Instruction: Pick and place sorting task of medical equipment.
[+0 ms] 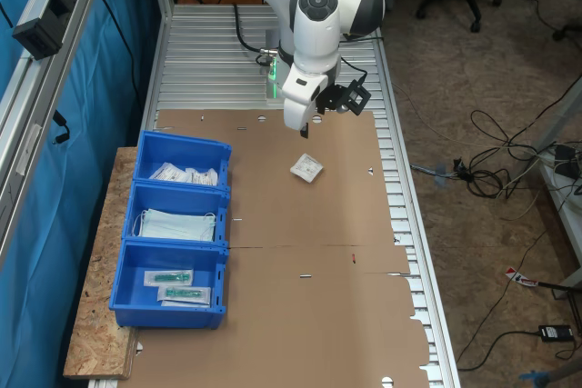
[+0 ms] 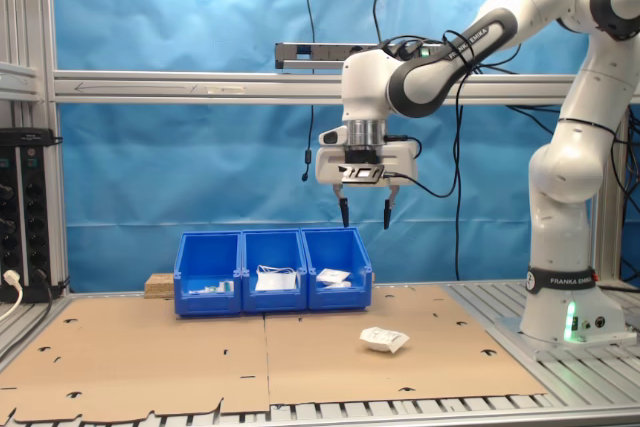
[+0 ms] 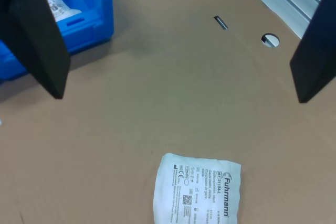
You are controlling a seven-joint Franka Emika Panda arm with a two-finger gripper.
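Observation:
A small white-and-clear crinkly packet [image 1: 306,167] of medical equipment lies flat on the brown cardboard, out in the open and apart from the bins. In the second exterior view the packet [image 2: 384,339] sits about midway between the cardboard's front and back. My gripper [image 2: 366,219] hangs high above the surface, open, with nothing between its black fingers [image 2: 345,215]. In the first exterior view the gripper [image 1: 306,129] is just beyond the packet, toward the arm's base. The wrist view looks down past both fingers [image 3: 37,40] onto the packet [image 3: 198,190], which lies below the gap in the picture, roughly centred.
A row of three blue bins [image 1: 136,224] stands against a chipboard slab [image 1: 95,315] at the first exterior view's left. They hold white packets [image 1: 186,174], pale blue masks [image 1: 179,223] and clear packets with green parts [image 1: 177,283]. Cardboard [image 1: 300,297] covers the slatted aluminium table.

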